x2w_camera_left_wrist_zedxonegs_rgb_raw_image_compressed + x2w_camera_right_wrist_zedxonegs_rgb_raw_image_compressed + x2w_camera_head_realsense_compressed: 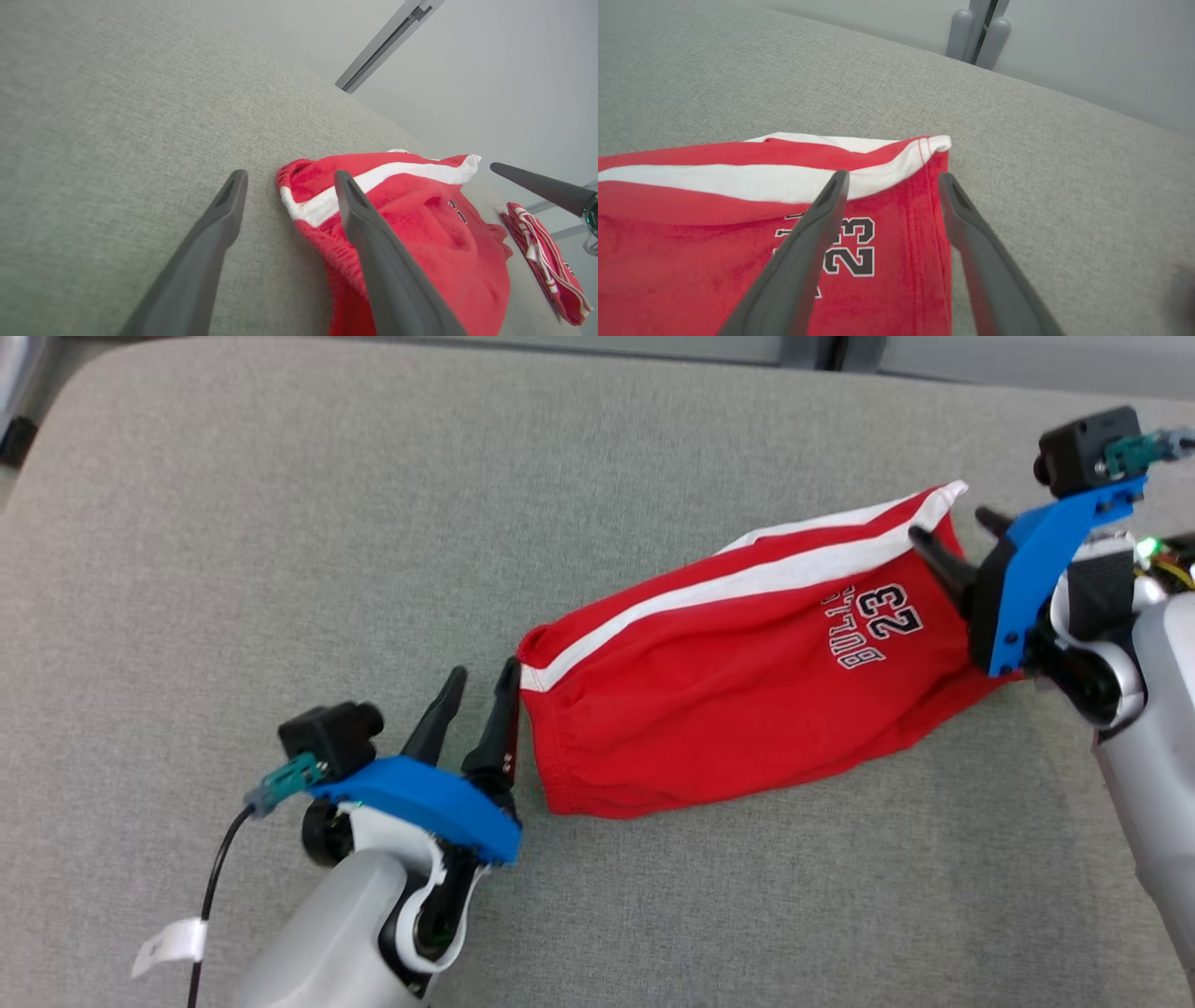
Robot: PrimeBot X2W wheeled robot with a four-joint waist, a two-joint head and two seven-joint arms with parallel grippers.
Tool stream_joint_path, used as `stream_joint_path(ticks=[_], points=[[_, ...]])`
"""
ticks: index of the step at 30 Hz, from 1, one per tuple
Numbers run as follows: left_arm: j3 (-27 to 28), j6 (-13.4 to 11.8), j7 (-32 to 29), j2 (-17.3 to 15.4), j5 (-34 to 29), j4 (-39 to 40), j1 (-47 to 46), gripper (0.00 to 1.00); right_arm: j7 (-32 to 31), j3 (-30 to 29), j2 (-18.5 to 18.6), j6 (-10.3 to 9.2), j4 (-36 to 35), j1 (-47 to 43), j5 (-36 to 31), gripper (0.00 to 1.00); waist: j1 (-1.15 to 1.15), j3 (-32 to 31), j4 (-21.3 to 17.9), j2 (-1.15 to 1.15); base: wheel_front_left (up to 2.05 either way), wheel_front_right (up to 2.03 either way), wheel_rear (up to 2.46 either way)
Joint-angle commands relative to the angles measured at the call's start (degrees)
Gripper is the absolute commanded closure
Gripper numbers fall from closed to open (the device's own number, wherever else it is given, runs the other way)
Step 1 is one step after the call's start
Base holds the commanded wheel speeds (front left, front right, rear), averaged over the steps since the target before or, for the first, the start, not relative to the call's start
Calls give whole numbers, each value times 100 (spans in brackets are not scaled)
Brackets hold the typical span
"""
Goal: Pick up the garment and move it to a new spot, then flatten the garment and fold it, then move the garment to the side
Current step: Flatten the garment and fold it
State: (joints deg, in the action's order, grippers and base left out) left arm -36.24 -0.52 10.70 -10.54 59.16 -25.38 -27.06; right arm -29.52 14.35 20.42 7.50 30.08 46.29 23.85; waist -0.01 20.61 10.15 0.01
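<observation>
Red shorts (728, 691) lie stretched out on a grey pad (280, 523), spanning the gap between the two grippers and gripped by neither.

The left gripper (484, 670) is at the waistband (546, 747) end with its fingers (205, 252) parted wide. In the left wrist view one finger hangs over bare pad and the other crosses above the gathered waistband. The waistband's corner with the white stripe (747, 581) sits just past the gap between the tips. From the head view the nearer fingertip stands just beside the cloth; whether it touches cannot be told.

The right gripper (952, 525) is at the opposite end, also spread wide and pinching nothing. Its fingers straddle the hem (931, 210): one lies over the "23" print (852, 254), the other runs along the hem's edge next to bare pad. The stripe's end shows just beyond both tips.

In the left wrist view a second red cloth (546, 261) with white stripes lies beyond the right gripper's finger, apart from the shorts.
</observation>
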Motion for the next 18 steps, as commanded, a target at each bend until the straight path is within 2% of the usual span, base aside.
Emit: stream_joint_path(ticks=[1, 7, 10, 14, 18], points=[[-8, -45, 123, -144, -126, 113, 161, 0, -164, -56, 66, -1, -53, -233, 174, 0, 1, -191, -82, -1, 0, 0, 0], [300, -154, 425, -471, -704, 520, 551, 0, -410, -371, 181, 0, -273, -756, 182, 0, 1, -489, -67, -1, 0, 0, 0], [568, -215, 449, -486, -1143, 727, 635, 0, -404, -619, 117, 0, -258, -946, 92, 0, 1, -553, -35, -1, 0, 0, 0], [1173, -199, 449, -378, -2218, 1153, 976, 0, -303, -1296, -318, 1, -66, -1160, 13, 0, 1, -591, -9, -1, 0, 0, 0], [1638, -86, 451, -162, -2967, 1301, 1260, 0, -63, -1819, -700, 0, 208, -1147, -401, 0, 1, -539, 29, -1, 0, 0, 0]])
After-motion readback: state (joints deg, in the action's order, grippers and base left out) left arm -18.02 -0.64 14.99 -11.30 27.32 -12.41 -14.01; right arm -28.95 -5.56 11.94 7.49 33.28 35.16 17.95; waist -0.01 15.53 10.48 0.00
